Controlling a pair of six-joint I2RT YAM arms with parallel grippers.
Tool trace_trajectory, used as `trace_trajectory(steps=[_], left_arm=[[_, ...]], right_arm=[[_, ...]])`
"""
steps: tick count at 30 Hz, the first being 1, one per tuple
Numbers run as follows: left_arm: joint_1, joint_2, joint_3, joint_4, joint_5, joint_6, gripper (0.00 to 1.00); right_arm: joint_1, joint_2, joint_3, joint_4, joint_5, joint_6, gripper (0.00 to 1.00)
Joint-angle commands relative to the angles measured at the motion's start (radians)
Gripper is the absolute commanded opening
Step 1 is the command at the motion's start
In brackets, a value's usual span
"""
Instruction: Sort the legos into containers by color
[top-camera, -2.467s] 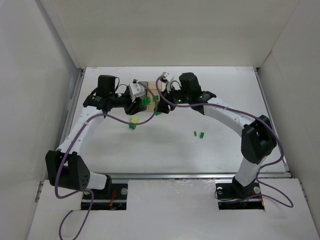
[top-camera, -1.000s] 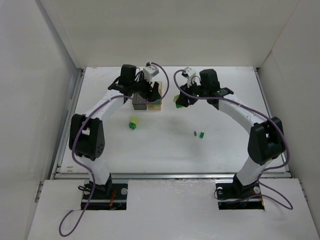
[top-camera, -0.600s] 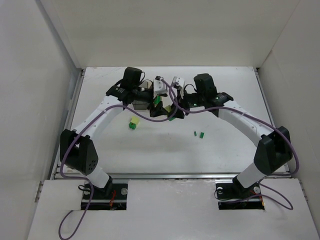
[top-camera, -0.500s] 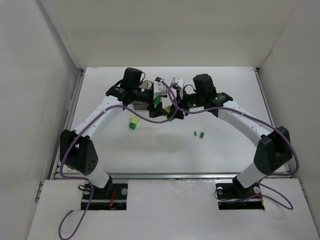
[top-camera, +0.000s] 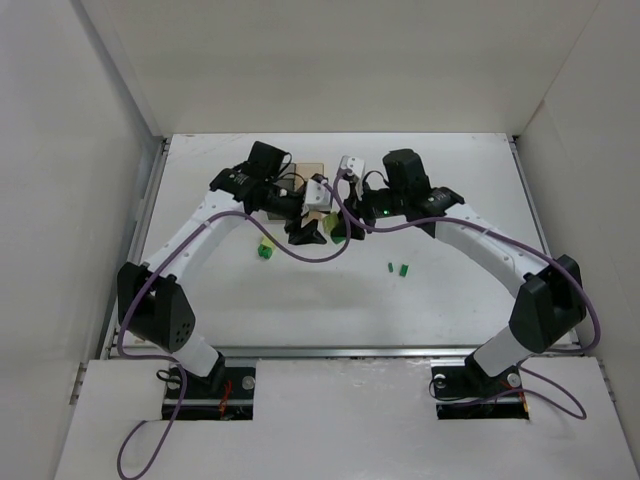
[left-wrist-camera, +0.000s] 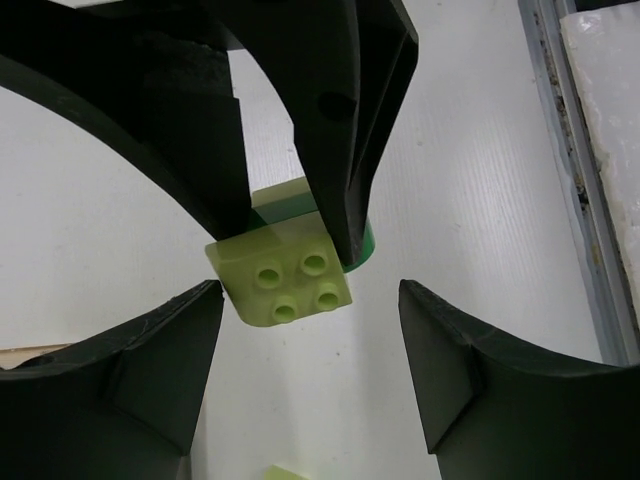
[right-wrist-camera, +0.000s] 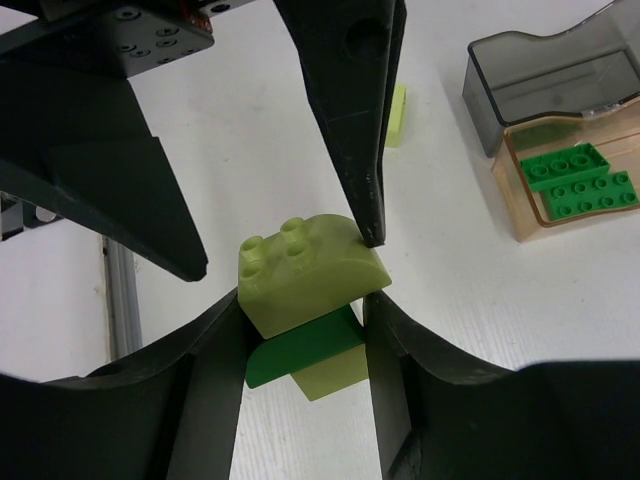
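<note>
Here the right gripper (right-wrist-camera: 303, 300) was clamped on a stuck-together stack (right-wrist-camera: 303, 315), held over the table just near the containers. The stack was a pale domed brick (right-wrist-camera: 305, 262) over a dark green plate (right-wrist-camera: 298, 352), with more pale brick beneath. The left gripper (left-wrist-camera: 310, 300) stood with its jaws apart, straddling the stack's free end.

By my read, the job was splitting this stack. The left should close squarely on one pale brick alone, clear of the green plate. Then it should peel away with a tilt while the right held firm. A skewed pinch could pop the pieces loose.

The left wrist view gave the stack's far face, four round studs in pale plastic. The right wrist view showed the amber box (right-wrist-camera: 517, 200) holding dark green bricks (right-wrist-camera: 580, 180), the smoky grey box (right-wrist-camera: 487, 105) beside it. Only the overhead view caught two loose green bricks (top-camera: 397, 268) and a pale-and-green pair (top-camera: 265, 248) on the table.
</note>
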Motion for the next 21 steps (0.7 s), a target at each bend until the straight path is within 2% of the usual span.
trace_trajectory(steps=[1, 7, 9, 17, 21], left_arm=[[0.003, -0.005, 0.067, -0.032, 0.041, 0.010, 0.66], [0.003, 0.016, 0.099, 0.021, 0.069, -0.102, 0.63], [0.003, 0.027, 0.099, 0.021, 0.044, -0.102, 0.56], [0.022, 0.045, 0.090, -0.027, 0.009, -0.064, 0.58], [0.022, 0.064, 0.090, -0.036, 0.020, -0.064, 0.49]], right_arm=[[0.009, -0.043, 0.003, 0.059, -0.014, -0.013, 0.00], [0.009, -0.034, 0.012, 0.069, -0.014, -0.013, 0.00], [0.009, -0.034, 0.012, 0.069, -0.014, -0.013, 0.00], [0.009, -0.034, 0.021, 0.069, -0.014, -0.013, 0.00], [0.009, -0.025, 0.031, 0.069, -0.024, -0.013, 0.00]])
